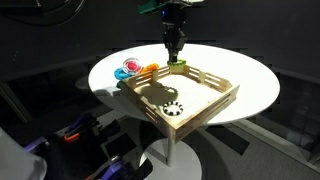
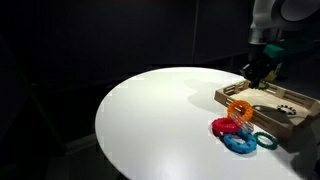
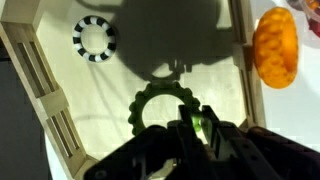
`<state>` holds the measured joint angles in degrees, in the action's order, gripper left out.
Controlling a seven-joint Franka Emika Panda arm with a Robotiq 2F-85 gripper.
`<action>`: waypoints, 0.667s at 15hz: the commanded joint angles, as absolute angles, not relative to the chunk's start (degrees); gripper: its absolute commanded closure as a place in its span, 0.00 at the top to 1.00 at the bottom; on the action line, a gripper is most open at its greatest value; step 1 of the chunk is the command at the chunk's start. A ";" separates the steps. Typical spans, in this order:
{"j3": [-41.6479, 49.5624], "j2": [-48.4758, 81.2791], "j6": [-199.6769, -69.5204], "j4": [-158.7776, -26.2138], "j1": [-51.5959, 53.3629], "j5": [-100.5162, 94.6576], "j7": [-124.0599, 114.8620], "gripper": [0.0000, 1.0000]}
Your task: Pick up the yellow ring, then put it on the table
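The step in hand looks like the carry: the gripper [image 3: 200,128] hangs low over the far corner of the wooden tray [image 1: 210,108], its fingers set close on either side of the rim of the yellow ring [image 3: 160,92], which hangs from the fingers above the tray floor (only a bright yellow-green sliver shows between the fingers). The jaws have pinched it. The next move likely calls for a carry on to bare top on the table [image 1: 255,85], then a release. Counted: 1 yellow ring, 1 black-and-white dotted ring [image 3: 95,38] in the tray, and outside it 1 orange ring [image 2: 240,110], 1 red ring [image 2: 225,127], 1 blue ring [image 2: 238,142] and 1 teal ring [image 2: 266,140].
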<state>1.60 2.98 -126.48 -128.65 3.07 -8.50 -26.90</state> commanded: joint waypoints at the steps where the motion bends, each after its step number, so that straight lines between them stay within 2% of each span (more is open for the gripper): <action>1: -1.02 0.52 -123.97 -128.36 4.24 -9.33 -27.18 0.07; 10: -6.91 -0.91 -123.92 -129.07 8.11 -8.99 -25.96 0.07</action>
<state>-5.66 0.42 -125.57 -128.66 7.44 -8.50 -26.81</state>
